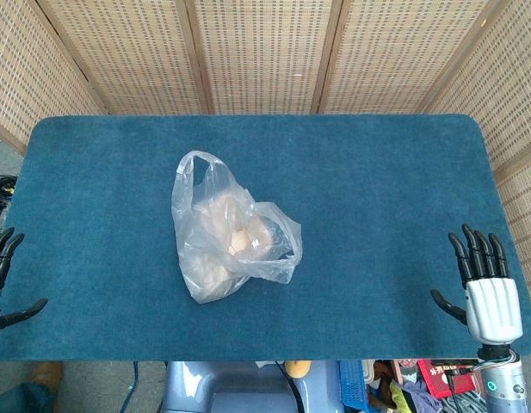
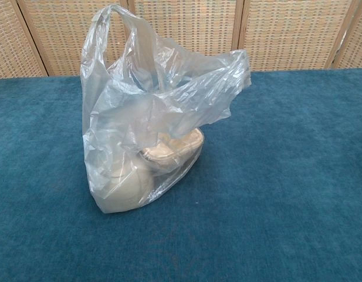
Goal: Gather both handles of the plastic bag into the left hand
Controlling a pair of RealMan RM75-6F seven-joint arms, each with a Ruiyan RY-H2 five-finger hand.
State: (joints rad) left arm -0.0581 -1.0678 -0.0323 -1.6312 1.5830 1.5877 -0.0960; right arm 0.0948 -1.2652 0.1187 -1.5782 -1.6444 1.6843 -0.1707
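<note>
The counter (image 1: 377, 189) was a wide slab with rounded corners, covered all over in a deep blue, carpet-like fabric, and its far edge ran along a woven wicker screen (image 1: 265, 52). Directly on it, a little left of the middle, sat a clear plastic bag (image 1: 232, 234), crumpled and partly open, with pale rounded contents showing through the film. In the chest view the plastic bag (image 2: 151, 117) stood upright on the blue fabric, one handle loop (image 2: 113, 20) rising at its top and the rest of the film slumping toward the right.
</note>
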